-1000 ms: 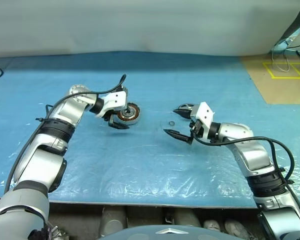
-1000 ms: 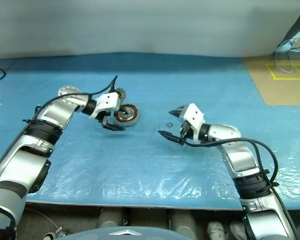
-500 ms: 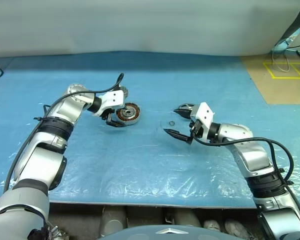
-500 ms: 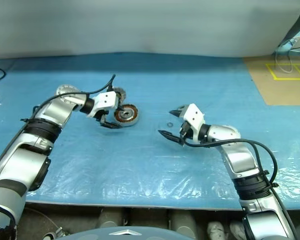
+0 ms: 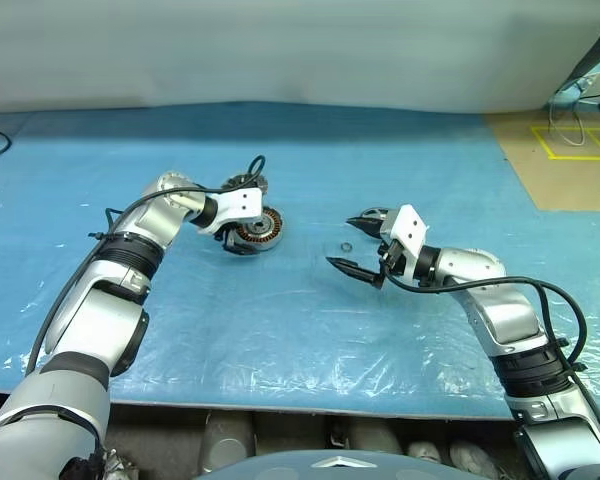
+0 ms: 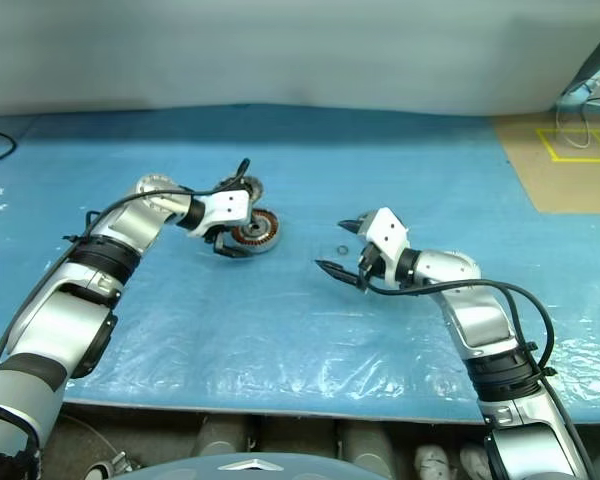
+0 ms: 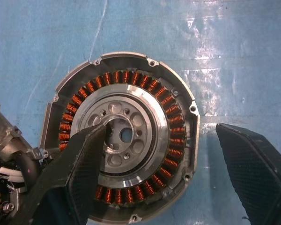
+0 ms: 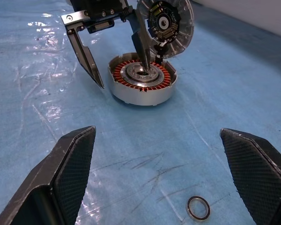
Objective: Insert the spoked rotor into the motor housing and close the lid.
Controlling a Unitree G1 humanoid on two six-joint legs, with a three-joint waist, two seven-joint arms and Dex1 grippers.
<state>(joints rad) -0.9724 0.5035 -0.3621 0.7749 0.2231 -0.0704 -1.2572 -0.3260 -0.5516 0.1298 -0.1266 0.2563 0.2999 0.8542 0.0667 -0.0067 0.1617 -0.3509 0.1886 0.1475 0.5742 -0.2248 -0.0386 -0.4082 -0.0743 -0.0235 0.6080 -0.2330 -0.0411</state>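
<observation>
Between spread left gripper [image 8: 113,56] fingers: motor housing [image 8: 141,84], one fingertip [image 8: 144,63] inside centre.

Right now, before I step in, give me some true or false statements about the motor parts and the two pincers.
1. The left pincer is open, one finger over the centre of the motor housing, the other outside its rim. True.
2. The right pincer grips the small ring. False: it is open and holds nothing; the ring lies on the blue mat.
3. The lid is closed on the housing. False: the copper windings are exposed, and the lid stands tilted behind the housing.
4. The housing rests on the mat. True.
</observation>
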